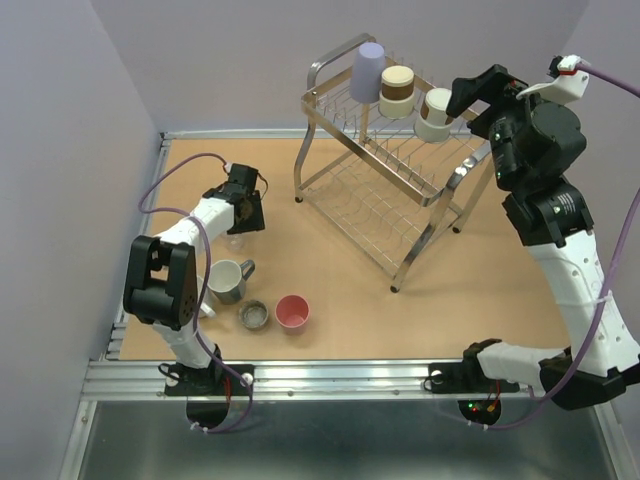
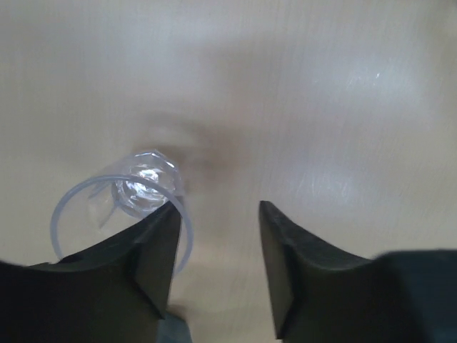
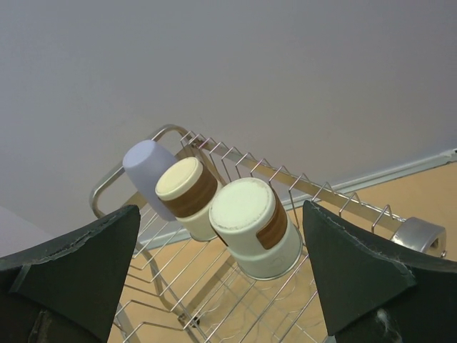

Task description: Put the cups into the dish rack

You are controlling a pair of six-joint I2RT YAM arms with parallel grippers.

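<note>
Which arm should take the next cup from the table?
Left. The left gripper, open, hangs by the clear cup; the right gripper is open up at the dish rack.

dish rack [image 1: 425,240]: chrome wire, bright, glossy. lavender cup [image 1: 367,70] on it, far side: matt, plastic look. cream-and-brown cups [image 3: 250,229]: smooth, soft sheen. table [image 1: 480,290]: tan board, matt, wood-like. near left, short metal cup [image 1: 254,315]: dull metallic shine. pink cup [image 1: 292,312]: matt. clear cup [image 2: 146,187]: transparent, glinting, plastic or glass unclear. left gripper's fingers [image 2: 153,264]: matt black, faintly rough.
</note>
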